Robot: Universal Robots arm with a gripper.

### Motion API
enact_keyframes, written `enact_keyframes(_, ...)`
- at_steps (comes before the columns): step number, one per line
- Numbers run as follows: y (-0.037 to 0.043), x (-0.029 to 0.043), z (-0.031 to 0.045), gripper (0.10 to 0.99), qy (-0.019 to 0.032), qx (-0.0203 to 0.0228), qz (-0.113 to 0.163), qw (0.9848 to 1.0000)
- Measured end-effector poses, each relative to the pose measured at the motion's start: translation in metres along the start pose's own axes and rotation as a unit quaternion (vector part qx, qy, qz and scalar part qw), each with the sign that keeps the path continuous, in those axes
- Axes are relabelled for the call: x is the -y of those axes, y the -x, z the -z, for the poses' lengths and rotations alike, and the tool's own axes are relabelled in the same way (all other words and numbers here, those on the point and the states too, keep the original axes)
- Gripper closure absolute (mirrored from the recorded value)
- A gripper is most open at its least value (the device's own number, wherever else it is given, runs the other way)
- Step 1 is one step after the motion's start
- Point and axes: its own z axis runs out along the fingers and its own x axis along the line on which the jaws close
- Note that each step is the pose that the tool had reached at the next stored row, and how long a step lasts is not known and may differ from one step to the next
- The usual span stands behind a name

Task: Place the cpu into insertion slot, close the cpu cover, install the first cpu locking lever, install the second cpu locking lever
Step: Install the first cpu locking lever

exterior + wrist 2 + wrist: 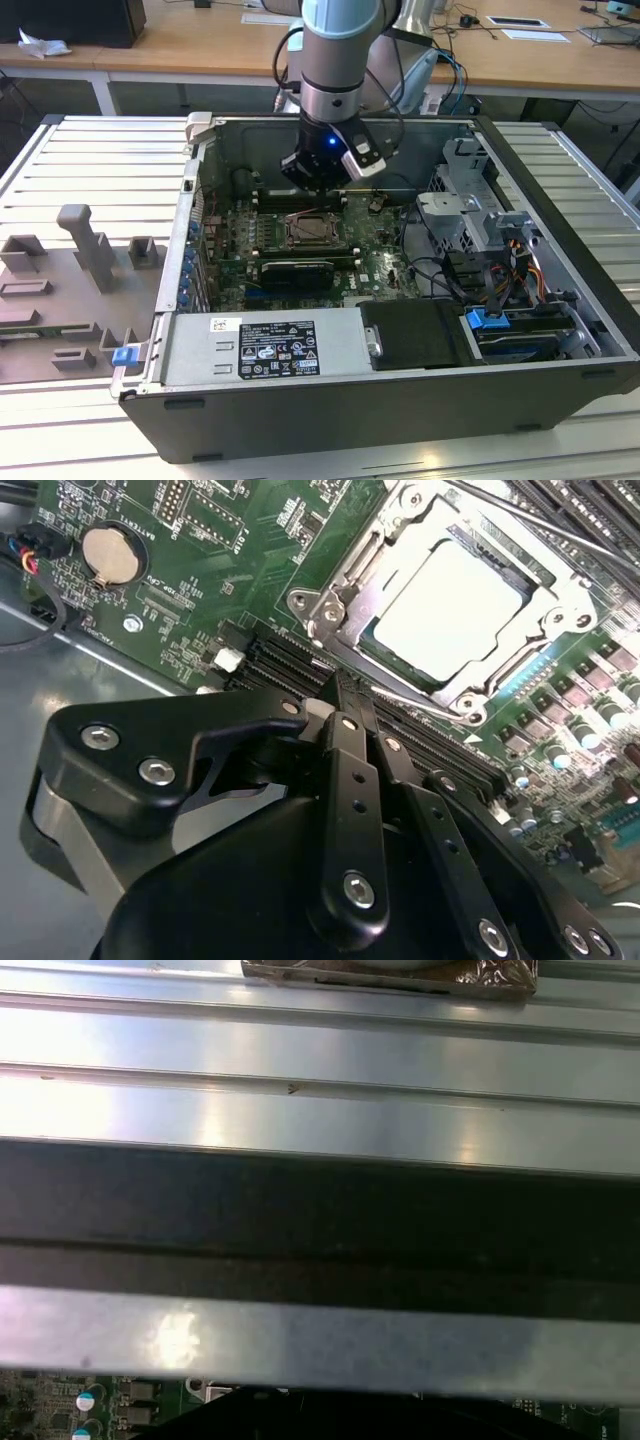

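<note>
In the second wrist view the hand (345,715) hides the memory slots (290,670) at centre; the cpu cover (560,580) is in plain view at the upper right.

We find the cpu (448,612) seated in the insertion slot (345,598), with the cpu cover (560,575) around it. The gripper (338,685) sits beside the slot, above the memory slots (290,665).
</note>
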Motion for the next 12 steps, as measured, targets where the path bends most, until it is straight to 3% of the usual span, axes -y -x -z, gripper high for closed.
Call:
enact_keyframes(9, 0.0008, 0.0008, -0.0073, 0.98, -0.0007, 0.0, 0.0, 1.0)
enact_keyframes(12, 0.0009, 0.0009, -0.0088, 0.98, -0.0056, -0.0004, 0.0, 1.0)
